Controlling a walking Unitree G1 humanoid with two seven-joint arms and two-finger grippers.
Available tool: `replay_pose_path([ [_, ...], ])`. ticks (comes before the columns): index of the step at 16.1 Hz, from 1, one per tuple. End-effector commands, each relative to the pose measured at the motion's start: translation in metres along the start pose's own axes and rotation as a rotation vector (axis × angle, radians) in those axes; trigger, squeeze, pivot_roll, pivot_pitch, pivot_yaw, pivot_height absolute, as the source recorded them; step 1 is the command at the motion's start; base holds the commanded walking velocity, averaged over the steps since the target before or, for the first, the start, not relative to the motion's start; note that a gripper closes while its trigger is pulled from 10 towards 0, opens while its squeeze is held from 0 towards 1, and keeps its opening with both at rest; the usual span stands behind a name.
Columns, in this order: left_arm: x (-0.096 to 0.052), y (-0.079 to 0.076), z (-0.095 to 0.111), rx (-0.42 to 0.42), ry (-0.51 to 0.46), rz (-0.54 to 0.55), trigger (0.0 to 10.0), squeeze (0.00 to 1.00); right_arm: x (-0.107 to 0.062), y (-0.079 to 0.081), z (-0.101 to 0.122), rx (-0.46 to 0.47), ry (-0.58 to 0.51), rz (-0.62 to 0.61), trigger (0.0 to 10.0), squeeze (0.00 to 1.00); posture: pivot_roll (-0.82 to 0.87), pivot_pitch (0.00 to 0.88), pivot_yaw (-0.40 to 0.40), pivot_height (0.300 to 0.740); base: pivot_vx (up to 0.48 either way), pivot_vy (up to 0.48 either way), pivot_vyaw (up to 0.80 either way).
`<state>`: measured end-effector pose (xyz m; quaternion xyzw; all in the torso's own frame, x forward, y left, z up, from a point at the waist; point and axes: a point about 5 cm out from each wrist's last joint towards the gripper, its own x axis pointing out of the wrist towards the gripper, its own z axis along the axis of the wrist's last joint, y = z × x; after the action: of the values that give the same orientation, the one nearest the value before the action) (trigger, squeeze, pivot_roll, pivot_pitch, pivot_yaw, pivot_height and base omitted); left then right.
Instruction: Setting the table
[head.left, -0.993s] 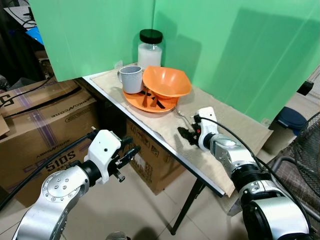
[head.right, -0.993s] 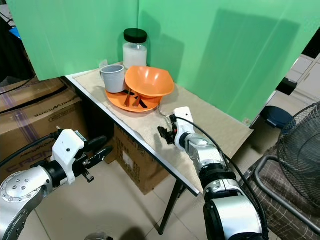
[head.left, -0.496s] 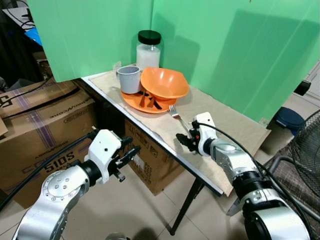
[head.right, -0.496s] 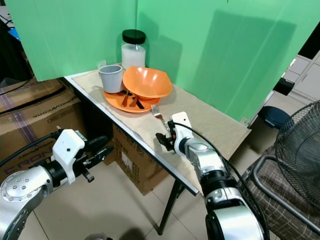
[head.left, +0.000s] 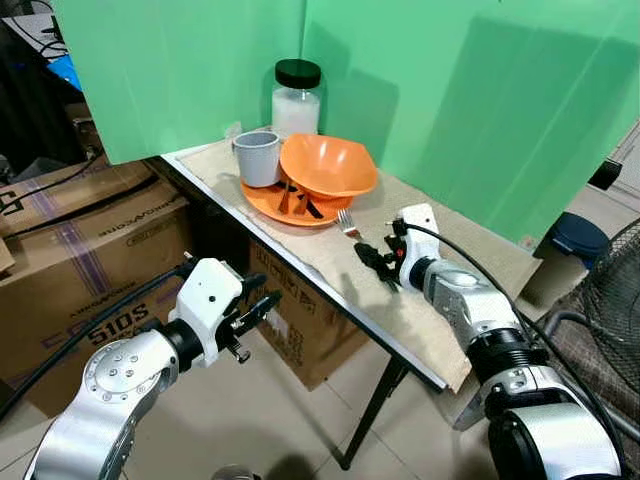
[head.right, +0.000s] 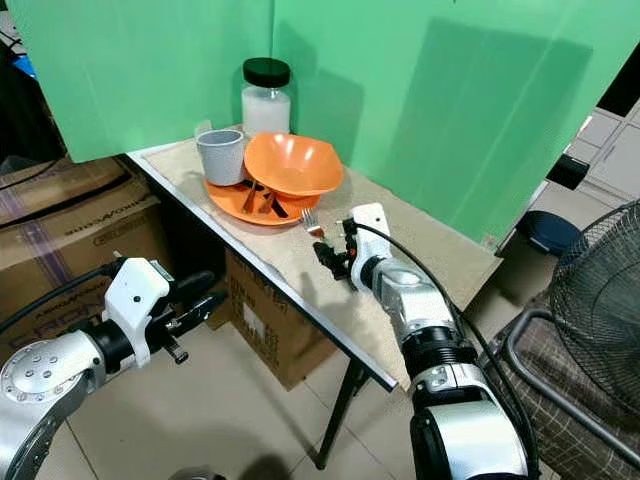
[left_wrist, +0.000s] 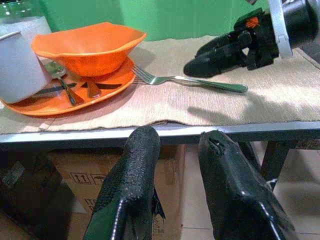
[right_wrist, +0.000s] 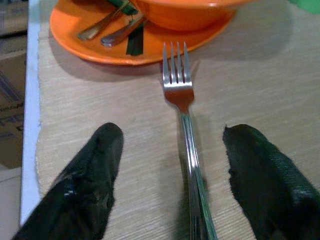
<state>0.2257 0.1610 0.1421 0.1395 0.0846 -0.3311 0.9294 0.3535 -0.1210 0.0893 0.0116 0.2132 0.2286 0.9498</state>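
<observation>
Our right gripper (right_wrist: 170, 190) hovers low over the beige table mat (head.left: 470, 250) with its two black fingers (right_wrist: 87, 185) spread wide, the silver fork (right_wrist: 182, 115) lying flat on the mat between them and untouched. The fork's tines point toward the orange plate (head.left: 270, 205), stopping just short of its rim; its handle runs back under the gripper. On that plate sit an orange bowl (head.left: 328, 165), tilted, and a grey mug (head.left: 258, 157), with a spoon (right_wrist: 107, 22) and other cutlery lying beside them. A glass jar with a black lid (head.left: 299, 95) stands behind the plate, against the green backdrop (head.left: 450, 90).

The fork lies near the table (head.left: 330, 290) front edge, where the mat ends and a white strip of tabletop shows. To the right of the gripper the mat runs on bare toward the far corner, with room there to work.

Our left gripper (left_wrist: 175, 175) hangs above table height, off the front, fingers slightly parted and holding nothing. Cardboard boxes (head.left: 90, 260) stand on the floor to the left and under the table, and a wire fan guard (head.right: 600, 300) sits at the far right.
</observation>
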Motion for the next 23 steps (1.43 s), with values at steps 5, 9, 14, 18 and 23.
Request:
replay_pose_path([
  [5,0.003,-0.001,0.004,0.017,-0.007,-0.018,10.0,0.0,0.013,0.009,0.003,-0.018,0.05,-0.073,8.5,0.0,0.13,0.0,-0.098,0.74,0.0,0.0,0.0],
  [9,-0.001,-0.002,0.003,0.015,0.003,-0.021,10.0,0.0,0.021,0.014,0.0,-0.022,0.087,-0.144,7.8,0.0,0.14,0.0,-0.103,0.74,0.0,0.0,0.0],
  [14,-0.005,-0.003,0.003,0.014,0.014,-0.024,10.0,0.0,0.025,0.018,0.007,0.071,0.06,-0.149,4.4,0.0,0.15,0.0,-0.1,0.74,0.0,0.0,0.0],
  [18,-0.014,-0.004,0.002,0.007,0.036,-0.033,10.0,0.0,0.028,0.02,0.014,0.098,0.035,-0.167,1.6,0.0,0.16,0.017,-0.094,0.74,0.0,0.0,0.0],
  [23,-0.023,-0.007,0.001,0.001,0.064,-0.046,10.0,0.0,0.028,0.022,0.003,0.078,0.063,-0.197,0.7,0.0,0.17,0.052,-0.088,0.74,0.0,0.0,0.0],
])
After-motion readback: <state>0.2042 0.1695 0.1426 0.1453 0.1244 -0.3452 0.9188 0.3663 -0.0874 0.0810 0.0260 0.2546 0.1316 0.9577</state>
